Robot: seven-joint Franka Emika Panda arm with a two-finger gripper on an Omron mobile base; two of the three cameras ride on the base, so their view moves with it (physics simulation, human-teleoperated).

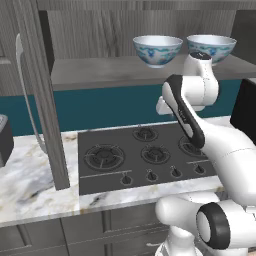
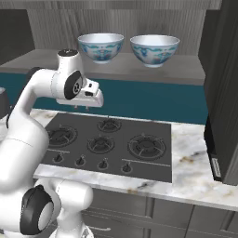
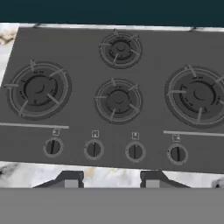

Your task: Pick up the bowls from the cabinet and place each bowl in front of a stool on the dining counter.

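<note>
Two round white patterned porcelain bowls sit at twelve o'clock above the gripper, whose empty jaws stand apart over the black stovetop.

A dark stovetop with four burners and a row of knobs is set into a marble tabletop veined in brown. A teal backsplash is seen behind it. Dark grey drawer fronts are fitted below, and grey wood-grain panelling is seen above.
</note>
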